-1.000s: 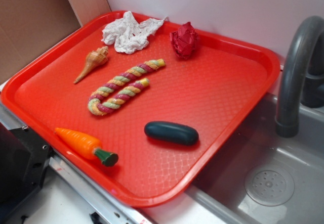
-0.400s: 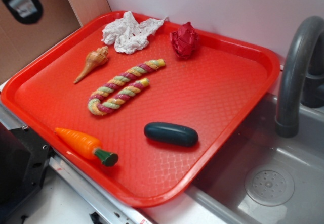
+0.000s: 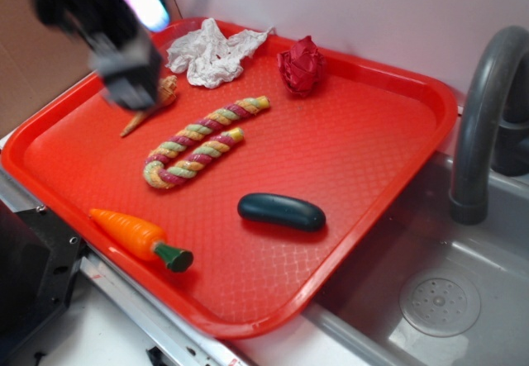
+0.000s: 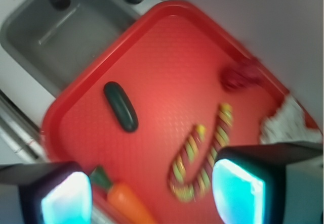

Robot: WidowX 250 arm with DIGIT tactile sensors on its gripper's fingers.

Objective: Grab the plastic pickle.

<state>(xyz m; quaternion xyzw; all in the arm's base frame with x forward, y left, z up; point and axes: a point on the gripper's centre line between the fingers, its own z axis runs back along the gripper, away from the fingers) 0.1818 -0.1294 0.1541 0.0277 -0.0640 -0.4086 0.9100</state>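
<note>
The plastic pickle (image 3: 281, 211), dark green with rounded ends, lies flat near the front of the red tray (image 3: 364, 143); the wrist view shows the pickle (image 4: 120, 106) upper left of centre. My gripper (image 3: 132, 73) is blurred high over the tray's back left corner, far from the pickle. From the wrist, the gripper (image 4: 152, 193) is open: its two pads (image 4: 238, 193) stand wide apart with nothing between them.
On the tray lie an orange carrot (image 3: 140, 235), a striped twisted rope (image 3: 198, 140), a shell (image 3: 153, 102), a white crumpled cloth (image 3: 211, 52) and a red crumpled cloth (image 3: 302, 66). A grey sink (image 3: 438, 292) with a faucet (image 3: 483, 118) sits to the right.
My gripper has swept in from the upper left corner and down over the tray's back left, now covering part of the shell. The objects on the tray have not moved.
</note>
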